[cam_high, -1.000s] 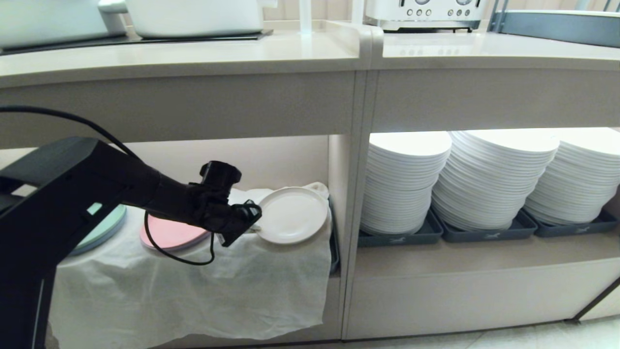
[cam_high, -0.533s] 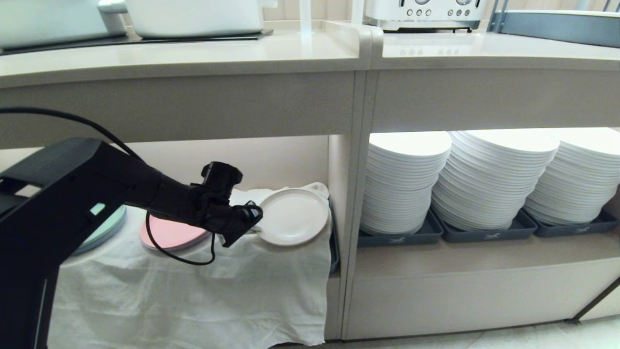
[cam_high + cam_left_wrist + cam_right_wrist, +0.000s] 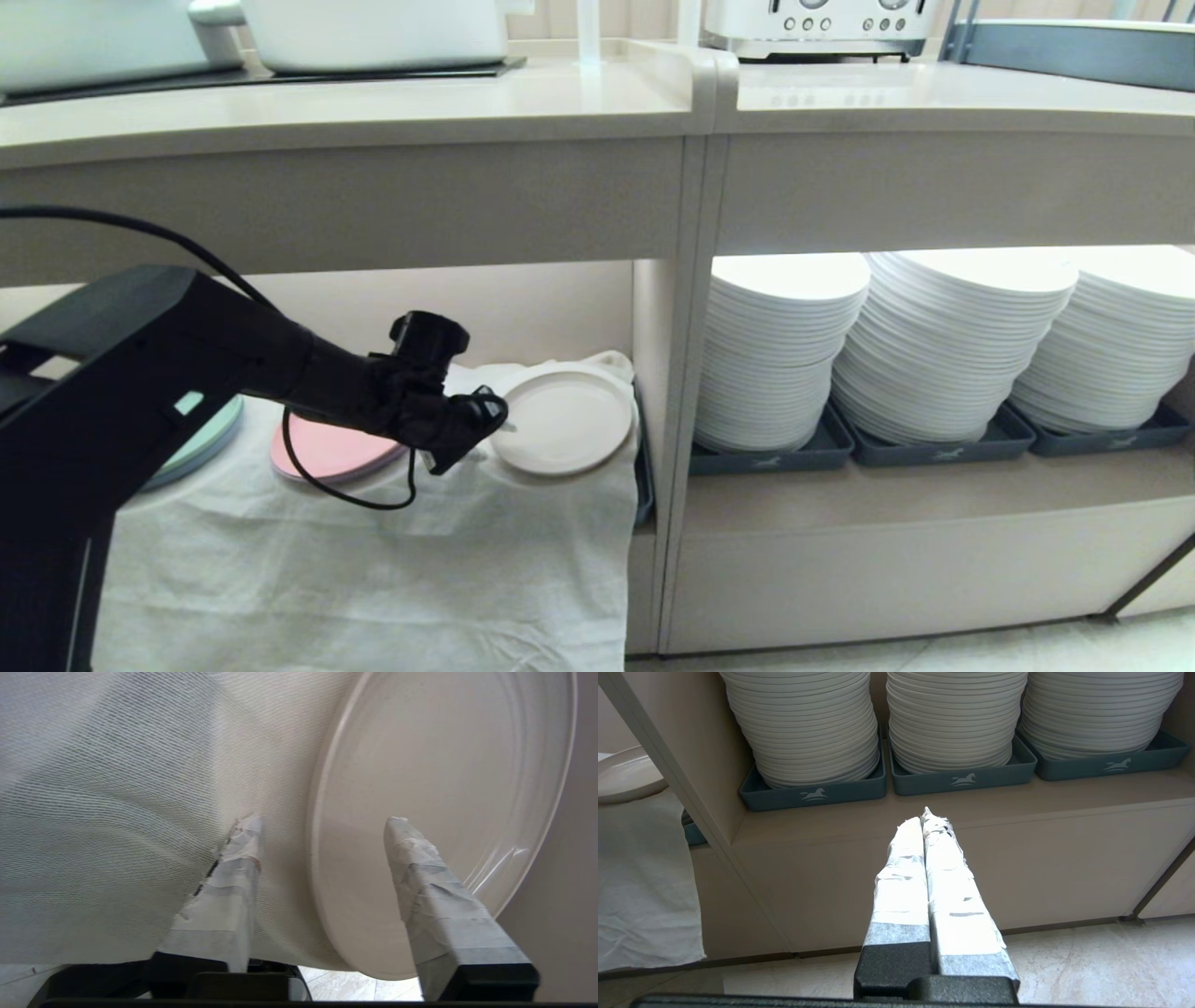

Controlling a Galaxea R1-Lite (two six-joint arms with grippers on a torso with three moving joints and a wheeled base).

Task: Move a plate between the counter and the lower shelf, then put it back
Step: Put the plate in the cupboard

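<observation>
1. We see the round matte cream-beige plate [image 3: 563, 420] lying flat on the white gauzy cloth [image 3: 373, 569] of the lower shelf [image 3: 523, 317], at its right end.
2. Our left gripper [image 3: 322, 826] straddles the plate's near-left rim with jaws parted, gripping nothing.
3. Our right gripper [image 3: 927, 821], jaws closed, hangs well apart.

Pale marble-look floor [image 3: 1064, 961] below beige cabinetry [image 3: 878, 569].

Cream plate [image 3: 563, 418] (white cloth [image 3: 373, 569])

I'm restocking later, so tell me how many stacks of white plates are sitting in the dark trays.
3. All stand in the bay right of the divider: the left stack beside the divider, the middle stack, and the right stack, cut off by the picture's edge. More may lie beyond it.
</observation>
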